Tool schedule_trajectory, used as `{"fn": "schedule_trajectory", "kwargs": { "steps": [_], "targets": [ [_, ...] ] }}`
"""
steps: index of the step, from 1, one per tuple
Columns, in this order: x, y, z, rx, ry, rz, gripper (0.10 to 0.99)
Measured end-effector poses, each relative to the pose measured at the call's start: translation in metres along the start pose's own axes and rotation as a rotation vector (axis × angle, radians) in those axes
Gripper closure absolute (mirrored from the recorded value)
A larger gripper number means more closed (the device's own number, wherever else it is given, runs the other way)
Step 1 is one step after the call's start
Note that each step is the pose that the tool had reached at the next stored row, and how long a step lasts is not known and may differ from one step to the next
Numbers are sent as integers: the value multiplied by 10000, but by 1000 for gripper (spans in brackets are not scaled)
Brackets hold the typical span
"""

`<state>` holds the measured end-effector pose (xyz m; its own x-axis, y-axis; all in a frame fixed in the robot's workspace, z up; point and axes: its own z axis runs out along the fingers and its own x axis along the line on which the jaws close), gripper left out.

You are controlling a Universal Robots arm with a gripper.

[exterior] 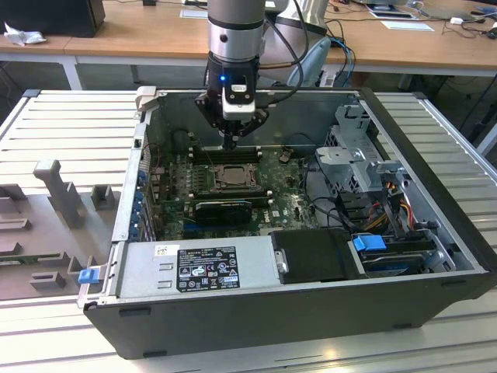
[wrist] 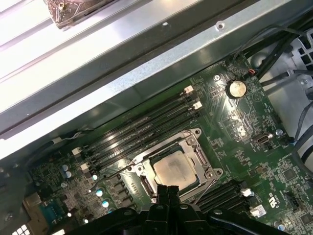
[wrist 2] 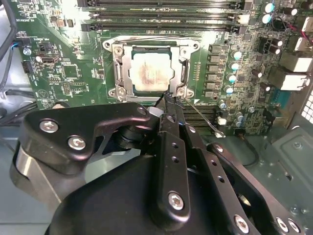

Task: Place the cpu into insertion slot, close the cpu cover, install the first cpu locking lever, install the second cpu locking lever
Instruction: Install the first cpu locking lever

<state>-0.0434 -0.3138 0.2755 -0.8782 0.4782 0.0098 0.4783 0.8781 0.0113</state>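
Note:
The cpu (wrist 2: 150, 71), a pale silver-beige square, lies in the insertion slot (wrist 2: 110, 46) on the green board. The cpu cover (wrist 2: 122, 68), a thin silver frame, lies down around it. In the exterior view my gripper (exterior: 231, 144) hangs just above the slot (exterior: 233, 176), inside the open computer case. Its two black fingers are pressed together, and their tips (wrist 2: 168, 102) hover in the air above the board. A thin metal locking lever (wrist 2: 203, 118) sticks out slanting from one corner of the socket, below the tips. In the first wrist view the shut gripper (wrist: 168, 190) appears at the edge of the cpu (wrist: 173, 167).
Long black memory slots (wrist 2: 161, 19) run on the far side of the socket. A black oblong card (exterior: 221, 208) and the grey power supply box (exterior: 198, 268) lie nearer the exterior camera. A drive cage (exterior: 357, 155) and cables (exterior: 388, 198) fill the exterior view's right. The case wall (wrist: 146, 63) stands close behind.

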Motion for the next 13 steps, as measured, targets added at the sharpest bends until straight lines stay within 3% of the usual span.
{"fn": "schedule_trajectory", "kwargs": {
  "steps": [13],
  "targets": [
    [0, 0, 0, 4, 5, -421, 980]
  ]
}}
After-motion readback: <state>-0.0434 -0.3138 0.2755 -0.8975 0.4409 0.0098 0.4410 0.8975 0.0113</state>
